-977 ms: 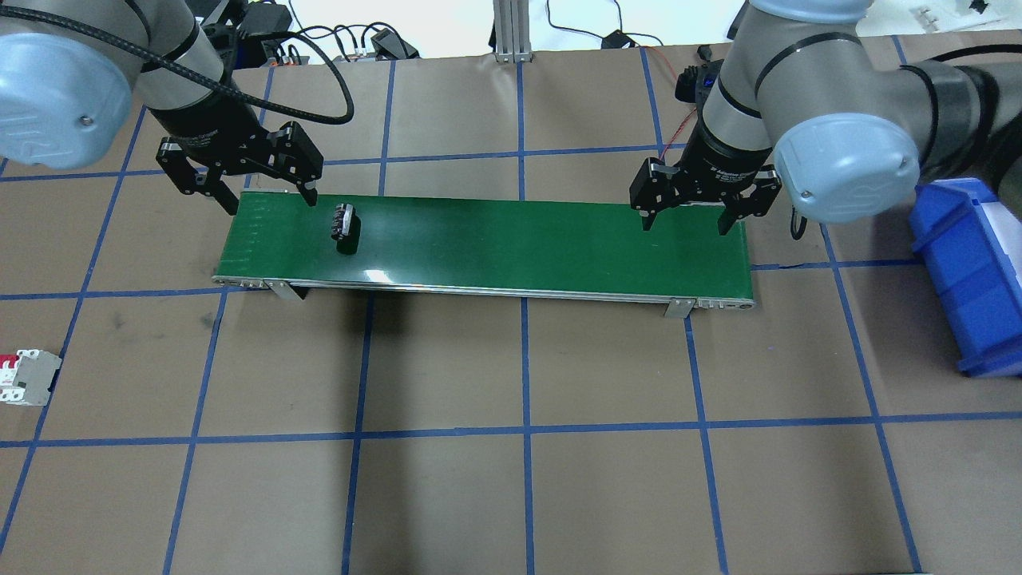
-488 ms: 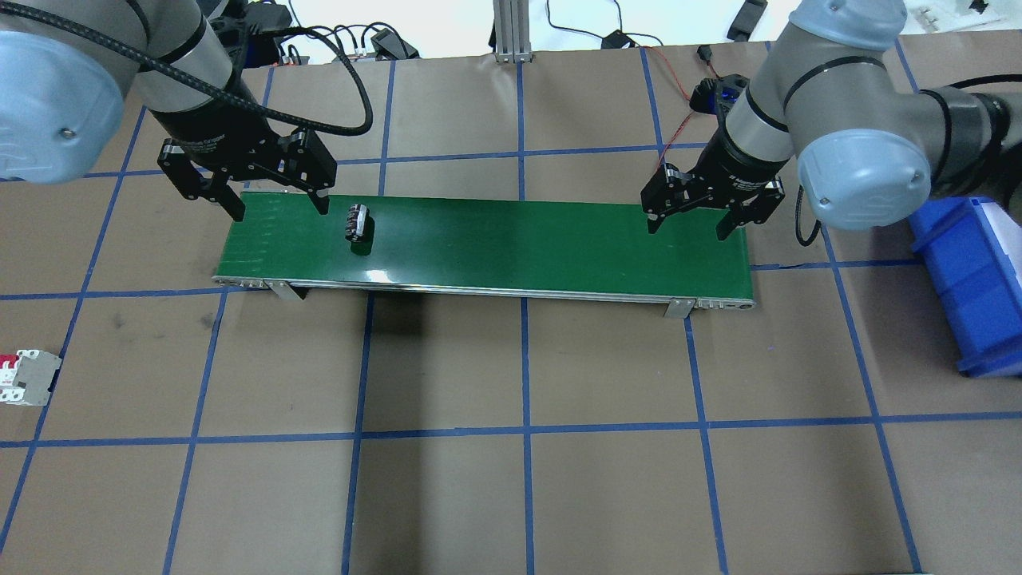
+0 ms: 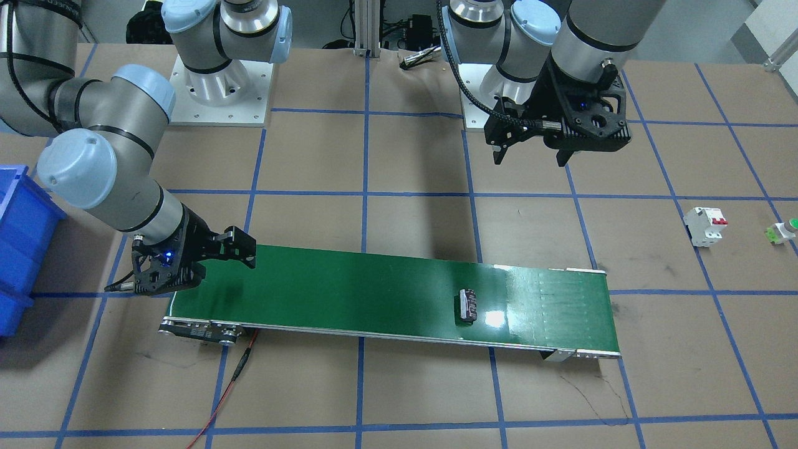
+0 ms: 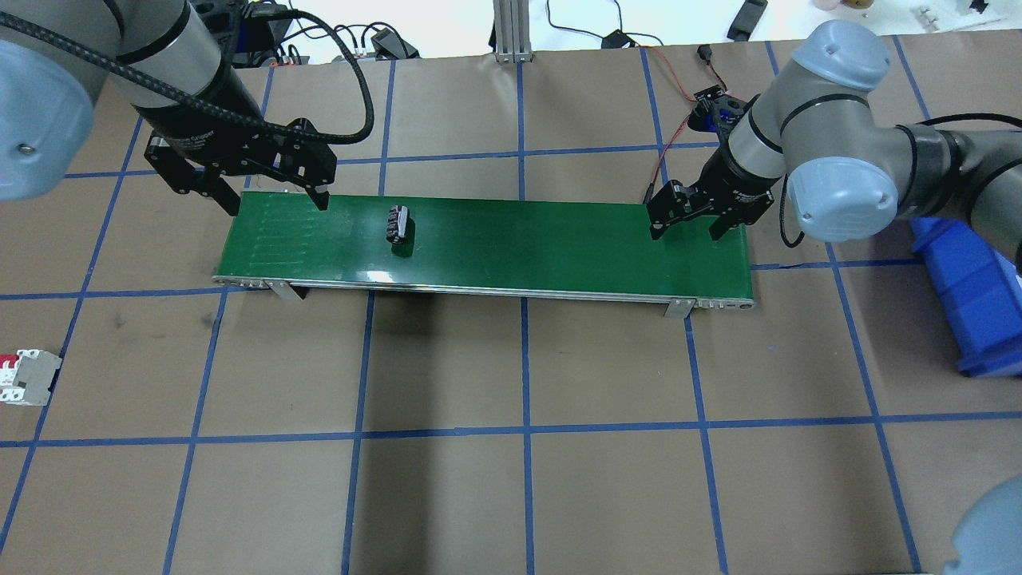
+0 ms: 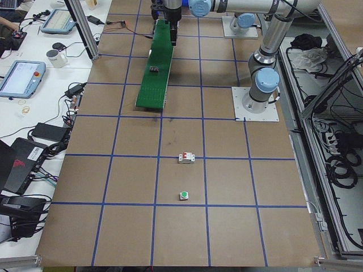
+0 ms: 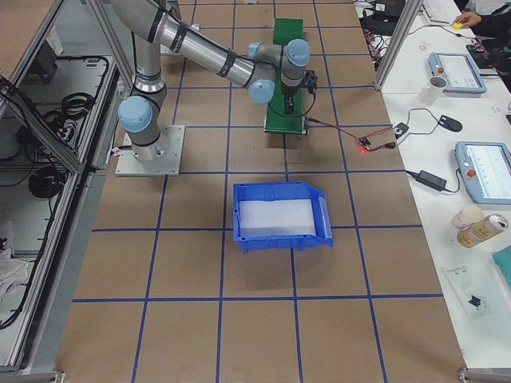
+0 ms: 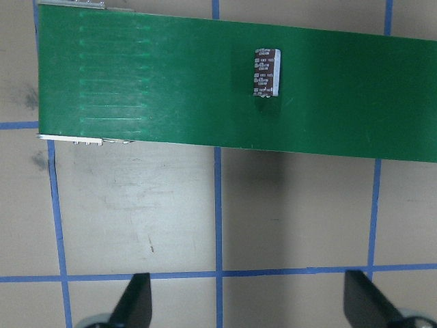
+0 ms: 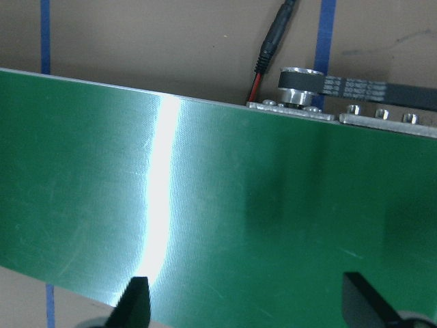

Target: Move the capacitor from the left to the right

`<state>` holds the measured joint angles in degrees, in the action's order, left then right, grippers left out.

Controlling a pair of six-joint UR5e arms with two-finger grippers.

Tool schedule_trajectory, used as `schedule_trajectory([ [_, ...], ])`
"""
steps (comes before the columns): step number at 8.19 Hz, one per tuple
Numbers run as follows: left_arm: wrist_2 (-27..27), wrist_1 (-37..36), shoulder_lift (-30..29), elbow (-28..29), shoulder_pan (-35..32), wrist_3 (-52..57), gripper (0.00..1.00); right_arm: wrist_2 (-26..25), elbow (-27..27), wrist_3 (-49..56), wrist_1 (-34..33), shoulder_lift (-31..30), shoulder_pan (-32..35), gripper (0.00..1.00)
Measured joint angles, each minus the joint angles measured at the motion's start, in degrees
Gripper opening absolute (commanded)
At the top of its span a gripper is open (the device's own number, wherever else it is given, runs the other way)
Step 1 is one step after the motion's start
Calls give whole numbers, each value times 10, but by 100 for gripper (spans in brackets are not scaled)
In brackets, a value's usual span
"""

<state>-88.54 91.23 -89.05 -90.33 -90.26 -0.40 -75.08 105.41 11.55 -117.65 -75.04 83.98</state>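
Note:
The capacitor (image 4: pixel 398 223), a stubby black cylinder with pale stripes, lies on its side on the green conveyor belt (image 4: pixel 519 239), left of the middle. It also shows in the front view (image 3: pixel 467 305) and the left wrist view (image 7: pixel 265 72). My left gripper (image 4: pixel 278 206) is open and empty, held high above the belt's left end (image 3: pixel 528 161). My right gripper (image 4: pixel 685 234) is open and empty, low over the belt's right end (image 3: pixel 181 274). The right wrist view shows only bare belt (image 8: pixel 239 225) between the fingers.
A white circuit breaker with red switches (image 4: pixel 28 377) lies on the table left of the belt, with a green-capped push button (image 3: pixel 785 229) beyond it. A blue bin (image 4: pixel 970 279) stands to the right of the belt. A red wire (image 3: pixel 230 380) runs from the belt's right end.
The capacitor has travelled to the right along the belt. My right gripper has come down closer to the belt's right end. My left gripper stays open above the left end.

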Motion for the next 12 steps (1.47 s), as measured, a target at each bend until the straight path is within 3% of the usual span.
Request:
schedule_trajectory([
  [12,2,-4,-4,-2,0,2,100,-7,-7,-28,-28,26,0,100],
])
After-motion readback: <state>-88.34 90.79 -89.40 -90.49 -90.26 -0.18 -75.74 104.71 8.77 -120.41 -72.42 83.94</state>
